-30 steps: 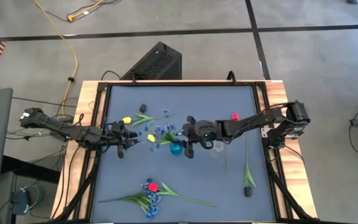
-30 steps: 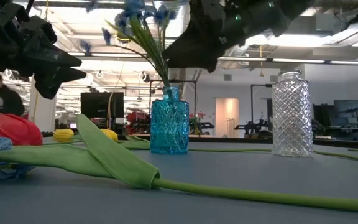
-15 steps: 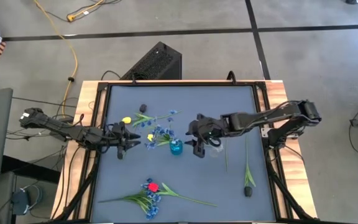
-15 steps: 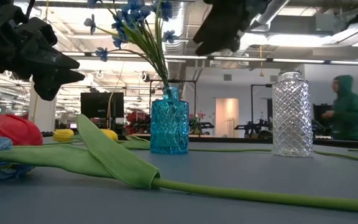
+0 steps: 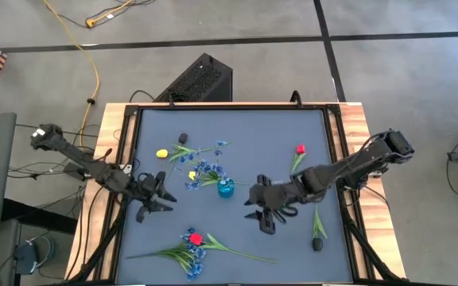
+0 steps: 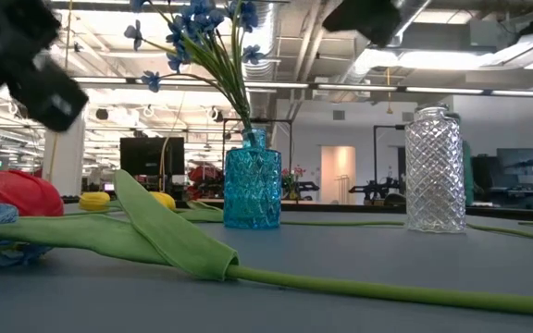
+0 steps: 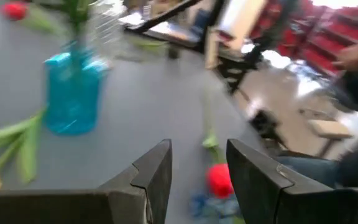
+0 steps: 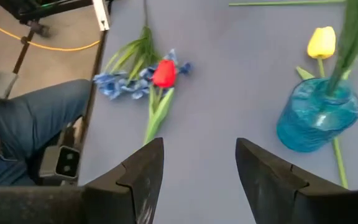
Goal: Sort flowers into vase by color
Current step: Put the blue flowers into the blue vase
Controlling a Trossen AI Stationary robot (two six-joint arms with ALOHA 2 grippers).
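Observation:
A blue glass vase [image 5: 226, 188] stands mid-table with a spray of tiny blue blossoms [image 6: 197, 28] in it. The clear vase [image 6: 433, 171] stands to its right. One red tulip [image 5: 300, 149] lies toward the far right. Another red tulip [image 8: 164, 73] lies among blue sprays [image 5: 191, 253] near the table's near edge. Two yellow tulips [image 5: 162, 153] [image 5: 192, 175] lie left of the blue vase. My left gripper [image 5: 162, 202] hovers open to the near left of the blue vase. My right gripper [image 5: 254, 213] hovers open to its near right.
A long green stem with a leaf [image 6: 183, 245] lies across the near part of the table. Another stem [image 5: 316, 208] lies near the right edge. Small dark objects sit at the far left [image 5: 183, 138] and near right [image 5: 317, 245]. A raised frame rims the table [image 5: 126, 159].
My right gripper has drawn away from the top of the blue vase, rising and then moving toward the near edge. The blue spray stays standing in the vase. My left gripper has moved a little toward the near edge.

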